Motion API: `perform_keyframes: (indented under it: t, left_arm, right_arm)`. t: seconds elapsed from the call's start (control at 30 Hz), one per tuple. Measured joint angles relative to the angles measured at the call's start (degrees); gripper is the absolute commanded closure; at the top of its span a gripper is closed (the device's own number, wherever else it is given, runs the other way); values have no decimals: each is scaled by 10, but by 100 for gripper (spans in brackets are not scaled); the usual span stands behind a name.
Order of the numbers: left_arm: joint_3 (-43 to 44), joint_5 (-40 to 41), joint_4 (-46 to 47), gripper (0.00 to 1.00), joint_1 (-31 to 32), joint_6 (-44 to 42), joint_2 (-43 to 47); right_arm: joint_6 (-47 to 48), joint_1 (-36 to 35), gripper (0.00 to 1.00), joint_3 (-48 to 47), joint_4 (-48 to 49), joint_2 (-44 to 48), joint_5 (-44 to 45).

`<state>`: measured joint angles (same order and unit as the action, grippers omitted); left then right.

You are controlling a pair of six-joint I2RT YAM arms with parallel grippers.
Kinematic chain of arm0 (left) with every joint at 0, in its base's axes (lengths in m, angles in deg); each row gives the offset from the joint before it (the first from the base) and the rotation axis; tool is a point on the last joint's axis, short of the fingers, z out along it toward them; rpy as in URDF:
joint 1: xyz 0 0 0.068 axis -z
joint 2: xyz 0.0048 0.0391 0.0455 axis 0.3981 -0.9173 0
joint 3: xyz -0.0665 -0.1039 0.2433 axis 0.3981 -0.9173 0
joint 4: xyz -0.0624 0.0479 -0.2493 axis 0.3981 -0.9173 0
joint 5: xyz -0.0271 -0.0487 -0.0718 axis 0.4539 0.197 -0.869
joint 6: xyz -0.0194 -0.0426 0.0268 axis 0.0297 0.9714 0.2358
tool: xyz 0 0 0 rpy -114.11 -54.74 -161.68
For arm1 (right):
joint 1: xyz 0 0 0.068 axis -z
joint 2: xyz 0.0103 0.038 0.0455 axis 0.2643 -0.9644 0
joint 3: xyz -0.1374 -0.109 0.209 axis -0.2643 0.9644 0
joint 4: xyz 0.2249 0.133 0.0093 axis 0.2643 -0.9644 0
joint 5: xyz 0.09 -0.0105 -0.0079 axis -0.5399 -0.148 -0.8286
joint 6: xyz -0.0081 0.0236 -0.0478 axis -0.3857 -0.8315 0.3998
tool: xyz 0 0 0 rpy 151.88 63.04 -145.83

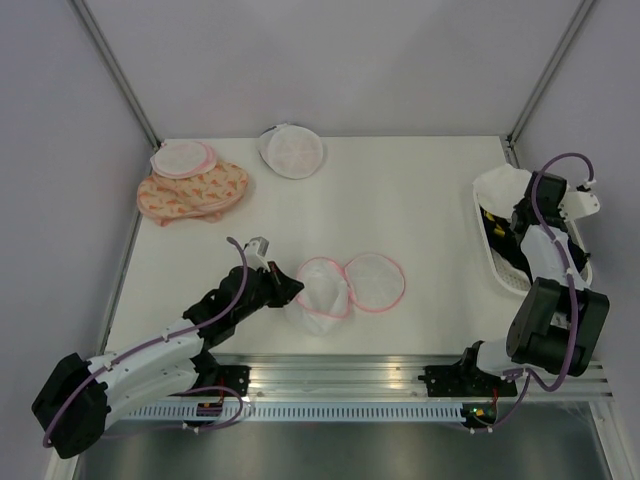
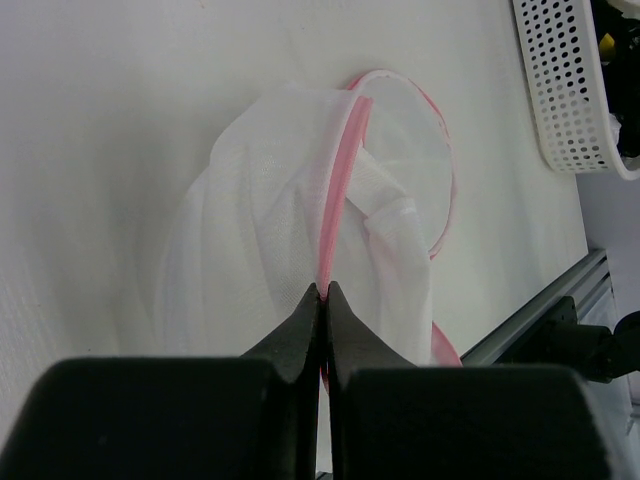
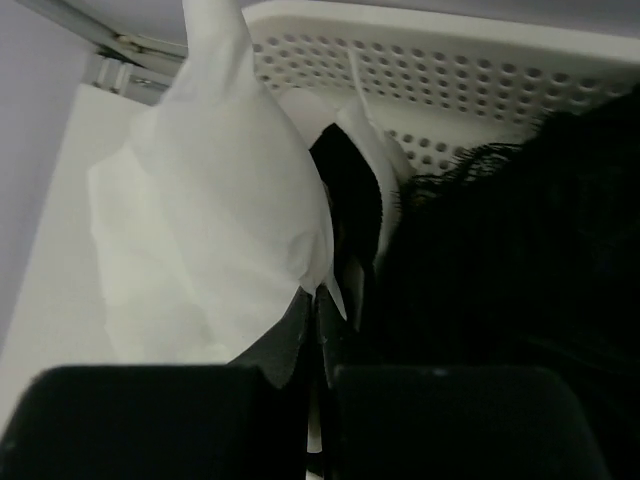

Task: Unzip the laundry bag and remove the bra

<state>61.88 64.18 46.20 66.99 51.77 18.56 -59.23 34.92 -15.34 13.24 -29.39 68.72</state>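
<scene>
The laundry bag [image 1: 345,285] lies open in the near middle of the table, its two white mesh halves with pink zipper rims side by side. My left gripper [image 1: 292,290] is shut on the pink rim of the left half; the left wrist view shows the jaws [image 2: 323,288] pinching the pink edge of the bag [image 2: 270,200]. My right gripper [image 1: 515,215] is at the white basket [image 1: 505,270] on the right. It is shut [image 3: 318,292] on a white bra [image 3: 220,200], which shows as white cloth [image 1: 500,185] at the basket's far end.
A plain white round case [image 1: 291,150] lies at the back centre. A pink-edged round case [image 1: 183,158] sits on orange patterned cloth [image 1: 195,190] at the back left. A black garment [image 3: 520,250] lies in the perforated basket [image 3: 450,70]. A metal rail [image 1: 400,375] runs along the near edge.
</scene>
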Motion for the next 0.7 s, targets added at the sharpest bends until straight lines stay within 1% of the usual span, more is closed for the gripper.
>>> perform_keyframes:
  t: [0.13, 0.27, 0.3, 0.37, 0.4, 0.47, 0.5, 0.6, 0.7]
  left_arm:
    - [-1, -3, 6, 98, 0, 0, 1]
    - [-6, -3, 11, 98, 0, 0, 11]
    - [-9, -3, 12, 98, 0, 0, 13]
    - [-12, -3, 13, 98, 0, 0, 14]
    - [-13, -3, 12, 98, 0, 0, 14]
    - [-14, -3, 13, 98, 0, 0, 14]
    - [-14, -3, 13, 98, 0, 0, 16]
    - [-19, -3, 13, 98, 0, 1, 24]
    - [-25, -2, 12, 98, 0, 1, 38]
  right_arm:
    - [-14, -2, 100, 18, -43, 13, 50]
    - [-25, -8, 100, 25, -74, 57, 98]
    - [-26, -9, 92, 25, -76, 69, 104]
    - [-25, -9, 81, 25, -76, 83, 106]
    - [-20, -9, 71, 24, -75, 85, 99]
    - [-8, -8, 62, 22, -69, 78, 72]
    - [-1, -8, 55, 21, -66, 74, 55]
    - [24, -10, 44, 21, -54, 76, -8]
    - [56, -25, 42, 7, -55, 94, -56]
